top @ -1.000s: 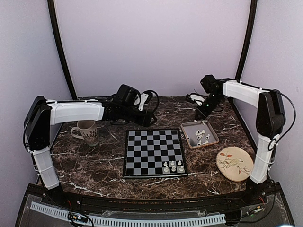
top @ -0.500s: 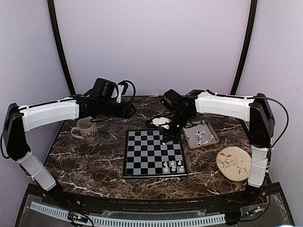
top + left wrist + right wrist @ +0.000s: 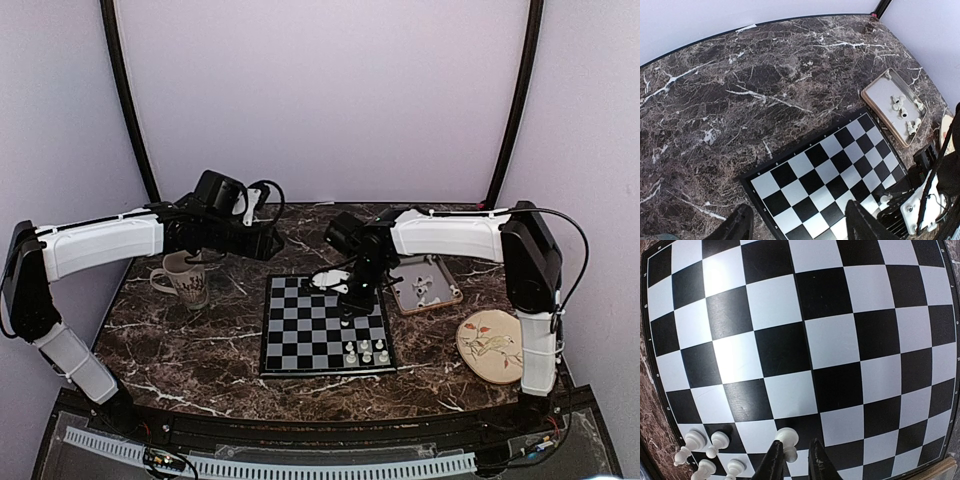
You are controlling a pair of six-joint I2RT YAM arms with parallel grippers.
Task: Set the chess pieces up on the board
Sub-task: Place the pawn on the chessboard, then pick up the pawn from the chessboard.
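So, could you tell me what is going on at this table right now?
Two arms are setting up a chess set. The right arm's fingers are low over the board with a white piece at their tips; whether it is gripped, I cannot tell. A few pieces stand in the board's near right corner, and more lie in the tray beside it. The left arm's fingers hang open and empty.

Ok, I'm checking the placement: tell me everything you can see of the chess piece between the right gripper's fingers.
The chess piece is tiny, cream-white and smooth like plastic, with a rounded head on a narrower stem. It stands upright on the board, near a cluster of other pieces. The dark fingers of the right gripper flank its upper part; whether they pinch it is unclear.
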